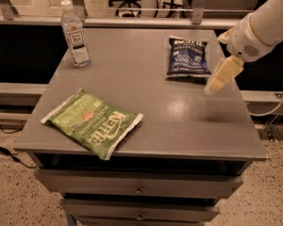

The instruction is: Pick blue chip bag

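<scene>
Firstly, blue chip bag (188, 57): lay flat, far right on the table (179, 121). I judged it light, crinkly, slippery, contents fragile; best pinched at a sealed edge. Secondly, gripper (220, 75): hovered just right of the bag; open or closed, I could not tell. Green bag (92, 122) near left; water bottle (74, 34) far left.

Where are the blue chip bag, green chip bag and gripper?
blue chip bag (188, 58): camera view, middle of front.
green chip bag (92, 122): camera view, middle of front.
gripper (213, 86): camera view, pale tip, beside blue chip bag.
</scene>
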Controlling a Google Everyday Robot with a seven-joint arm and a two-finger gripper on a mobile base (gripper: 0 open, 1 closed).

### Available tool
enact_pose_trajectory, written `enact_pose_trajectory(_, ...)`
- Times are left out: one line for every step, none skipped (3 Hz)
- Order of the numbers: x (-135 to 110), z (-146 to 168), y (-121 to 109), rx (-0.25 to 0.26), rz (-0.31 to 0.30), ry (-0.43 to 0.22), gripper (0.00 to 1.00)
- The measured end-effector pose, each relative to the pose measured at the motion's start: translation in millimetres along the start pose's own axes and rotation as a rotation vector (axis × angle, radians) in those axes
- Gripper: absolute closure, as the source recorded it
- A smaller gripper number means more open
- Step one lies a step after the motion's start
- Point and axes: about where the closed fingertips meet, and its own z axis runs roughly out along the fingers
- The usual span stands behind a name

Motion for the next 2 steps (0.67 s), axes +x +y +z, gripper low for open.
enact_pose_trajectory(-8,32,-37,0.040,0.048,-0.097,0.00)
enact_pose_trajectory(-22,73,-74,0.083,0.096,-0.165,0.00)
